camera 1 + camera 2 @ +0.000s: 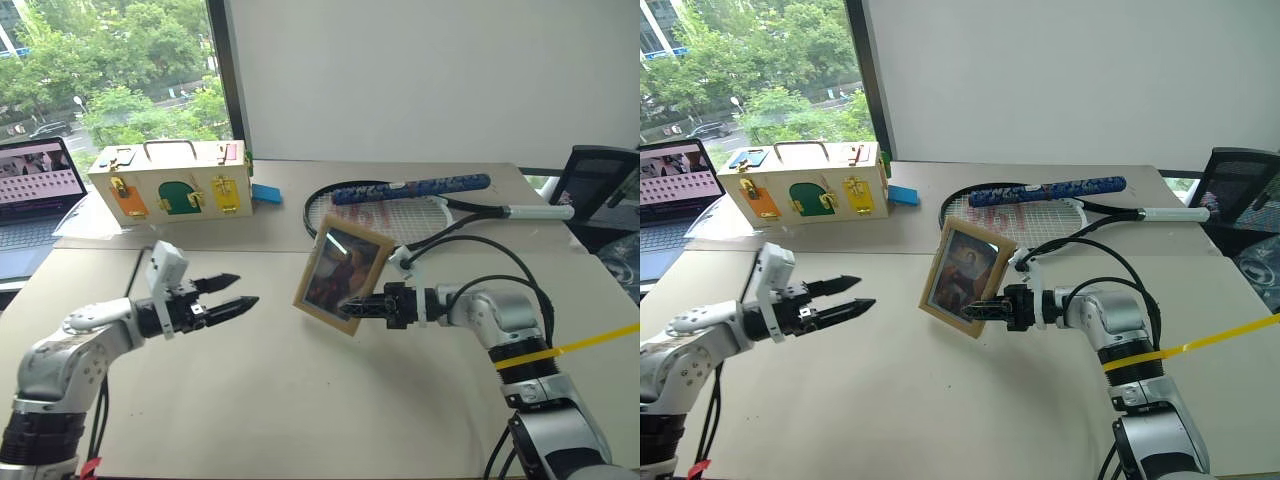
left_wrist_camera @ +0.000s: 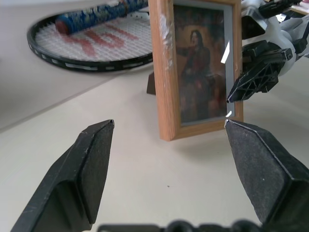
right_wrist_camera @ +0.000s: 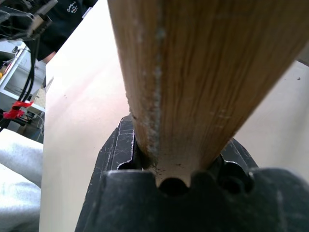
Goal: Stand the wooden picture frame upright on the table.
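The wooden picture frame is a small light-wood rectangle with its dark portrait photo facing me. It leans slightly over the middle of the beige table. My right gripper is shut on its lower right edge, and the right wrist view has that wooden edge wedged between the fingers. The frame's lower edge is close to the tabletop; I cannot tell whether it touches. My left gripper stands open to the left of the frame, apart from it and pointing at it. In the left wrist view the frame stands beyond the spread fingers.
A tennis racket with a white handle and a blue patterned roll across its head lies just behind the frame. A pale wooden box with coloured doors and a small blue block sit at the back left, a laptop at the far left, and a dark chair at the right.
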`<state>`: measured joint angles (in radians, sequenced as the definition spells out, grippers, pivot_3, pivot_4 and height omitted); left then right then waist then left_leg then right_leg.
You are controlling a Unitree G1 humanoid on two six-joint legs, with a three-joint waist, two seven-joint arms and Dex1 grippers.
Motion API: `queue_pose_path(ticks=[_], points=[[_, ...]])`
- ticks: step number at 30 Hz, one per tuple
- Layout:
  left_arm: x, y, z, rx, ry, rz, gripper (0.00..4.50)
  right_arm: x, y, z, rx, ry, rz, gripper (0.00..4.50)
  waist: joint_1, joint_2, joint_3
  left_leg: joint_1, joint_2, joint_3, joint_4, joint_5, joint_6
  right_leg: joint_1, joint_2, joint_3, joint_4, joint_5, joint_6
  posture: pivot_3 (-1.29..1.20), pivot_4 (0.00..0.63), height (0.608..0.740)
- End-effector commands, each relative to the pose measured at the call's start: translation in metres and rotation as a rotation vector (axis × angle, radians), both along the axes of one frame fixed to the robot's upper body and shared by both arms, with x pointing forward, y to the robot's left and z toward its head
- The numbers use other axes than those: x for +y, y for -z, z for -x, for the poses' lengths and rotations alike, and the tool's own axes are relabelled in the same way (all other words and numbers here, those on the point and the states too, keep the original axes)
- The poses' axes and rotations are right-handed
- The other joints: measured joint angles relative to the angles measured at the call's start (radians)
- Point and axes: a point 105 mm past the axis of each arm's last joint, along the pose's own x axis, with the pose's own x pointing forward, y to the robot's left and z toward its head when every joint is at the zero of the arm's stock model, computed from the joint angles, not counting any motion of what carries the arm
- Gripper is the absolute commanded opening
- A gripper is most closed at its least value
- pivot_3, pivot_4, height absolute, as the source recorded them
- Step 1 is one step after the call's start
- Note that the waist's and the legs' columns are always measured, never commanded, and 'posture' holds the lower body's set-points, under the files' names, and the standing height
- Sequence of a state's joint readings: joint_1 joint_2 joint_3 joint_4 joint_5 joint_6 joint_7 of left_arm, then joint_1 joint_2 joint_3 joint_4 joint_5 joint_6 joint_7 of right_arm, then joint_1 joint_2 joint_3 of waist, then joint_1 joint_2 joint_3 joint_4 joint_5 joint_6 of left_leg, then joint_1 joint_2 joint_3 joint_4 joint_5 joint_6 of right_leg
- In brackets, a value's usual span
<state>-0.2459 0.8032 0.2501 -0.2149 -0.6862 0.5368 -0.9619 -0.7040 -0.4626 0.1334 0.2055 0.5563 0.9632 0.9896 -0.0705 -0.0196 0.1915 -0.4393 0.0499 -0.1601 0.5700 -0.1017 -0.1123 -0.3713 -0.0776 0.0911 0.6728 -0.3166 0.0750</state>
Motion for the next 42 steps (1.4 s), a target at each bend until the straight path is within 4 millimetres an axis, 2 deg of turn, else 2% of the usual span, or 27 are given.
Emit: queue_pose_path(ticks=[1, 7, 12, 14, 16, 17, 21, 24, 28, 30, 32, 34, 38, 40, 42], points=[[0.004, -0.004, 0.008, -0.069, 0.019, -0.049, 3.96, 0.006, 0.028, 0.007, 0.052, 0.008, 0.079, 1.20, -0.001, 0.000, 0.000, 0.000, 0.000, 0.000, 0.000, 0.000, 0.000, 0.000, 0.000, 0.000, 0.000, 0.000, 0.000, 0.00, 0.150, 0.722], [0.004, 0.000, 0.014, -0.071, 0.040, -0.066, 3.96, 0.007, 0.035, 0.004, -0.059, 0.031, 0.200, 1.20, -0.001, -0.001, -0.001, 0.001, 0.000, 0.000, 0.000, 0.000, 0.000, 0.000, 0.000, 0.000, 0.000, -0.003, 0.005, 0.00, 0.150, 0.722], [0.002, 0.002, 0.015, -0.066, 0.068, -0.064, 3.96, 0.012, 0.028, 0.006, -0.097, 0.021, 0.233, 1.20, -0.003, -0.001, -0.001, 0.001, 0.001, 0.000, 0.000, 0.000, 0.000, 0.000, 0.000, 0.000, 0.001, -0.003, 0.005, 0.00, 0.150, 0.722], [0.001, 0.002, 0.014, -0.069, 0.074, -0.061, 3.96, 0.013, 0.023, 0.007, -0.096, 0.015, 0.227, 2.22, -0.002, -0.001, -0.001, 0.001, 0.001, 0.000, 0.000, 0.000, 0.000, 0.000, 0.000, 0.000, 0.001, -0.003, 0.004, 0.00, 0.150, 0.722], [0.000, 0.002, 0.013, -0.071, 0.079, -0.058, 3.96, 0.012, 0.022, 0.008, -0.092, 0.014, 0.227, 2.58, 0.001, -0.001, 0.000, 0.001, 0.001, 0.000, 0.000, 0.000, 0.000, 0.000, 0.000, 0.000, 0.001, -0.003, 0.004, 0.00, 0.150, 0.722], [0.000, 0.001, 0.012, -0.073, 0.081, -0.055, 3.96, 0.011, 0.022, 0.008, -0.089, 0.016, 0.229, 3.05, 0.001, 0.000, 0.000, 0.000, 0.001, 0.000, 0.000, 0.000, 0.000, -0.001, 0.000, 0.000, 0.001, -0.003, 0.004, 0.00, 0.150, 0.722], [0.007, 0.000, -0.006, -0.089, 0.006, -0.050, 3.96, -0.009, 0.021, 0.004, -0.073, 0.070, 0.222, 4.38, 0.004, -0.001, 0.000, 0.000, 0.001, 0.000, 0.000, 0.000, 0.000, -0.001, 0.000, 0.000, 0.001, -0.003, 0.004, 0.00, 0.150, 0.722], [0.006, -0.001, -0.005, -0.082, 0.017, -0.041, 3.96, -0.026, 0.009, 0.001, -0.077, 0.119, 0.171, 4.45, 0.007, -0.001, 0.000, 0.000, 0.001, 0.000, 0.001, 0.000, 0.000, -0.001, 0.000, 0.000, 0.001, -0.003, 0.006, 0.00, 0.150, 0.722], [0.009, 0.000, -0.005, -0.074, 0.002, -0.038, 3.96, -0.062, -0.009, 0.017, -0.124, 0.124, 0.135, 4.45, 0.028, -0.001, 0.000, -0.002, 0.000, 0.000, 0.000, 0.000, 0.001, -0.001, 0.000, 0.000, -0.002, -0.002, 0.004, 0.00, 0.150, 0.722], [0.021, 0.001, -0.017, -0.036, -0.078, -0.006, 3.96, -0.086, -0.006, 0.031, -0.201, 0.103, 0.220, 4.45, 0.029, -0.001, 0.001, -0.002, 0.000, 0.000, 0.000, -0.001, 0.002, -0.001, 0.000, 0.000, -0.002, -0.002, 0.003, 0.00, 0.150, 0.722], [0.027, 0.003, -0.021, -0.036, -0.113, -0.018, 3.96, -0.098, -0.004, 0.044, -0.267, 0.052, 0.287, 4.45, 0.028, 0.000, 0.001, -0.002, 0.000, 0.000, 0.000, -0.001, 0.002, -0.001, 0.000, -0.001, -0.002, -0.004, 0.004, 0.00, 0.150, 0.722], [0.027, 0.008, -0.020, -0.056, -0.115, -0.058, 3.96, -0.105, -0.011, 0.051, -0.329, 0.058, 0.255, 4.45, 0.021, 0.000, 0.001, -0.002, 0.000, 0.001, 0.000, -0.001, 0.002, -0.001, 0.000, 0.000, -0.002, -0.005, 0.007, 0.00, 0.150, 0.722], [0.024, 0.035, -0.020, 0.025, -0.159, -0.150, 3.96, -0.113, -0.041, 0.051, -0.589, 0.219, 0.085, 4.45, 0.004, 0.000, 0.001, -0.001, 0.001, 0.002, 0.000, -0.001, 0.002, 0.000, 0.000, 0.001, -0.002, -0.005, 0.007, 0.00, 0.150, 0.722], [0.029, 0.053, -0.029, 0.012, -0.259, -0.247, 3.96, -0.118, -0.035, 0.058, -0.686, 0.324, 0.149, 4.45, 0.008, 0.000, 0.001, -0.001, 0.000, 0.001, 0.000, -0.001, 0.002, 0.000, 0.000, 0.001, -0.001, -0.005, 0.007, 0.00, 0.150, 0.722], [0.025, 0.064, -0.028, -0.031, -0.263, -0.286, 3.96, -0.121, -0.029, 0.061, -0.728, 0.414, 0.167, 4.45, 0.015, 0.000, 0.001, -0.001, 0.000, 0.001, 0.000, -0.001, 0.002, 0.000, 0.000, 0.000, -0.001, -0.005, 0.007, 0.00, 0.150, 0.722]])
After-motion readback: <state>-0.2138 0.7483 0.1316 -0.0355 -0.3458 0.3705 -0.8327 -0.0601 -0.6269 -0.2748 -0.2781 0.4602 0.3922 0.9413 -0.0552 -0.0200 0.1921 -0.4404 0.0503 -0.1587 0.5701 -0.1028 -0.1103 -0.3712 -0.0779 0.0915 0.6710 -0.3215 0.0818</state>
